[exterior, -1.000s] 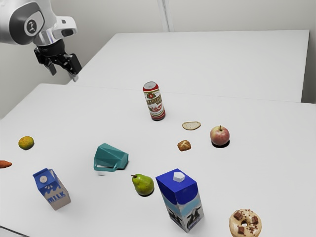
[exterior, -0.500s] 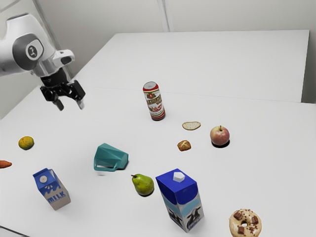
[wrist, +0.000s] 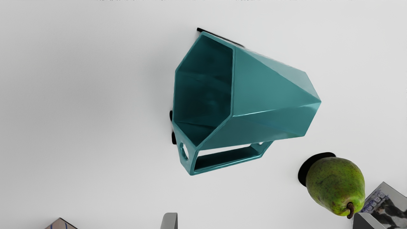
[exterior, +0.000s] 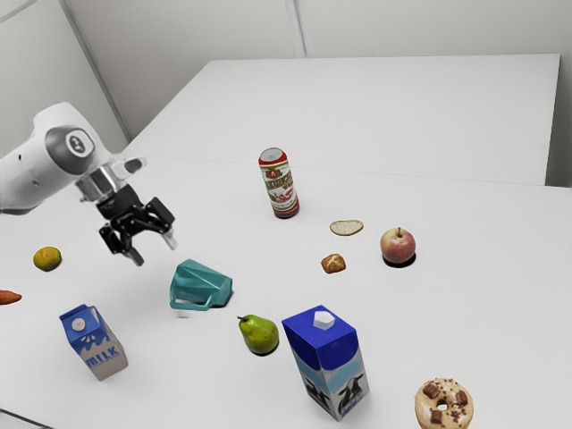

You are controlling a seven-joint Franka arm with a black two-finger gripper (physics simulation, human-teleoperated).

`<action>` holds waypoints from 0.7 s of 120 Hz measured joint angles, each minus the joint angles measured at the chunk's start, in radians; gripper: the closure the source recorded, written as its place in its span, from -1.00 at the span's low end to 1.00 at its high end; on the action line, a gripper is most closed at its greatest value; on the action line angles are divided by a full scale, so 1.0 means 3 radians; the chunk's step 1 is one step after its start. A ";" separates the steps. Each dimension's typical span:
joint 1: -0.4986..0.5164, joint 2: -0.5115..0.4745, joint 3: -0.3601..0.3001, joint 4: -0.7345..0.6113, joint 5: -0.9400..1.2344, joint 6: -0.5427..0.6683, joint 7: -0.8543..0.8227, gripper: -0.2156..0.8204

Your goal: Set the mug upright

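In the exterior view my gripper (exterior: 153, 254) hangs above the table at the exterior view's left, a short way from the teal mug (exterior: 200, 284), its fingers apart with nothing between them. The mug lies on its side, handle toward the near edge. In the wrist view the gripper (wrist: 264, 221) has its two fingertips far apart. The faceted mug (wrist: 260, 95) lies beyond them, untouched, its dark hexagonal mouth facing away from the pear, and its handle on the side nearer my fingertips.
A pear (exterior: 259, 334) lies near the mug. The small milk carton (exterior: 95, 343) and tall blue carton (exterior: 329, 362) stand on the near side. Farther off are a can (exterior: 280, 185), bread slice (exterior: 347, 228), roll (exterior: 333, 264), apple (exterior: 398, 246); also a donut (exterior: 444, 405), mandarin (exterior: 47, 259) and carrot (exterior: 9, 298).
In the exterior view my gripper has come down and toward the exterior view's right, nearer the mug. The mug and the other objects have stayed where they were.
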 joint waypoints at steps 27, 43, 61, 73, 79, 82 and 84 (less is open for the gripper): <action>0.0031 0.0328 0.0065 0.0135 -0.0200 0.0024 0.0028 -0.58; 0.0086 0.0521 0.0069 0.0247 -0.0281 0.0033 0.0069 -0.58; 0.0091 0.0689 0.0069 0.0325 -0.0413 0.0052 0.0114 -0.58; 0.0090 0.0747 0.0068 0.0301 -0.0532 0.0073 0.0138 -0.58; 0.0090 0.0771 0.0068 0.0281 -0.0603 0.0076 0.0148 -0.58; 0.0090 0.0787 0.0068 0.0273 -0.0642 0.0076 0.0153 -0.58; 0.0090 0.0798 0.0068 0.0265 -0.0667 0.0076 0.0155 -0.58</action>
